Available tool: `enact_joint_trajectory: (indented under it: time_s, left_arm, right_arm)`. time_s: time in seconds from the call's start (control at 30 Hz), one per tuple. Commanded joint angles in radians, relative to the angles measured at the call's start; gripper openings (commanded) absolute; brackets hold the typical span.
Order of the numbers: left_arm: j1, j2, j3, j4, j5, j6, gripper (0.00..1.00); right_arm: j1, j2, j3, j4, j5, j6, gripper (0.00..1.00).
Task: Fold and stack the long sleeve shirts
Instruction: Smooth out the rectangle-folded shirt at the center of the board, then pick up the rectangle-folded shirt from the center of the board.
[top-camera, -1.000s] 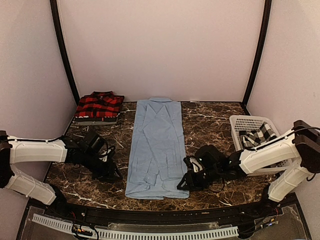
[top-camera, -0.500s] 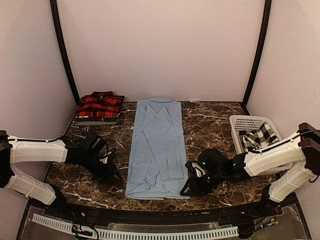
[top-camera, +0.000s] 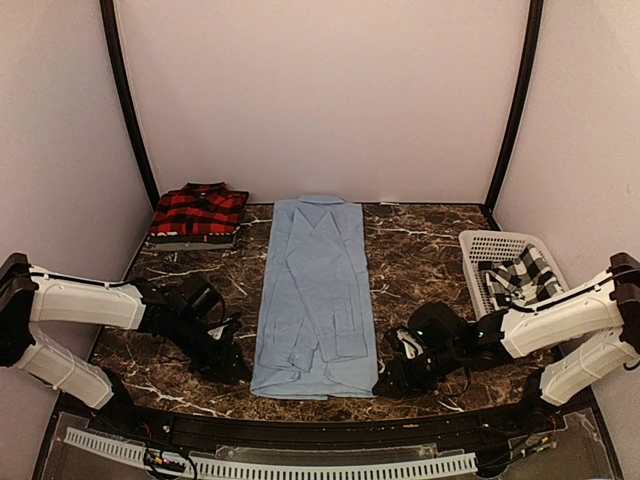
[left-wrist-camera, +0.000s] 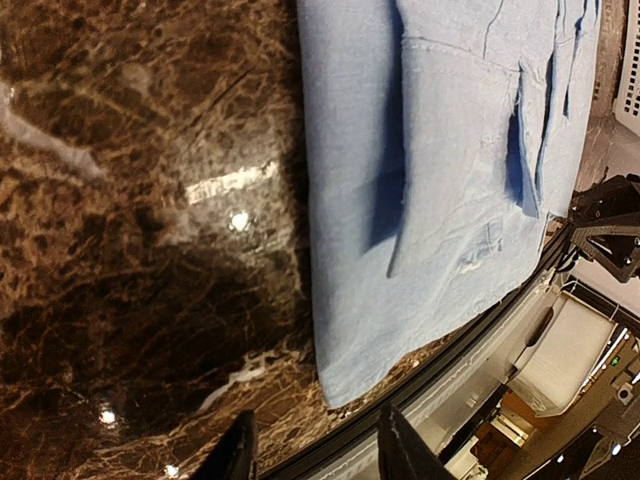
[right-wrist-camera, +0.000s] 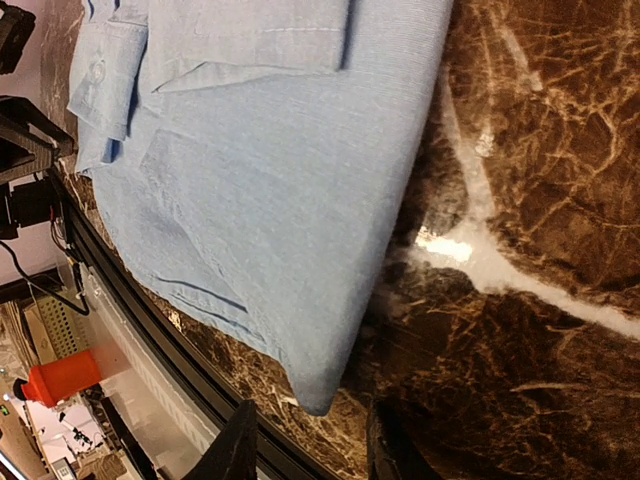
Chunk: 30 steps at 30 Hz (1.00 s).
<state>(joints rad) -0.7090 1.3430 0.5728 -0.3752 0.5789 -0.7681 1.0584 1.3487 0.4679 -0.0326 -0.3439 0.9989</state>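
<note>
1. Since both near hem corners of the light blue shirt (top-camera: 315, 290) lie free on the table (top-camera: 420, 250), the step in hand appears to be pinching them for a fold toward the collar.
2. The left gripper (top-camera: 232, 368) sits low just beside the left corner and the right gripper (top-camera: 392, 378) just beside the right. The jaws of each stand partly apart and hold nothing.
3. A good grasp would take both corners level and catch every layer, so the hem lifts evenly.
4. The blue shirt lies flat in a long strip, sleeves folded inward, collar at the far end.
5. The plaid shirt (top-camera: 198, 212) sits folded at the far left, and the checked shirt (top-camera: 517, 272) lies crumpled in the basket (top-camera: 490, 243).
</note>
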Motion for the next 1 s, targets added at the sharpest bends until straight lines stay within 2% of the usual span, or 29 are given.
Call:
enact_joint_trajectory:
  time_s: [0.0, 0.5, 0.8, 0.97]
  left_arm:
    - [-0.017, 0.010, -0.034, 0.050, 0.036, -0.024, 0.39]
    - [-0.060, 0.073, -0.037, 0.124, 0.046, -0.067, 0.38]
    - [-0.085, 0.112, -0.027, 0.169, 0.053, -0.099, 0.31]
    - [-0.086, 0.114, -0.008, 0.134, 0.010, -0.079, 0.31]
  right_arm:
    - [-0.014, 0.018, -0.040, 0.140, -0.025, 0.052, 0.34]
    - [-0.042, 0.032, -0.097, 0.247, -0.048, 0.103, 0.34]
    - [-0.041, 0.066, -0.100, 0.287, -0.056, 0.107, 0.34]
    - [-0.050, 0.064, -0.109, 0.293, -0.053, 0.107, 0.34]
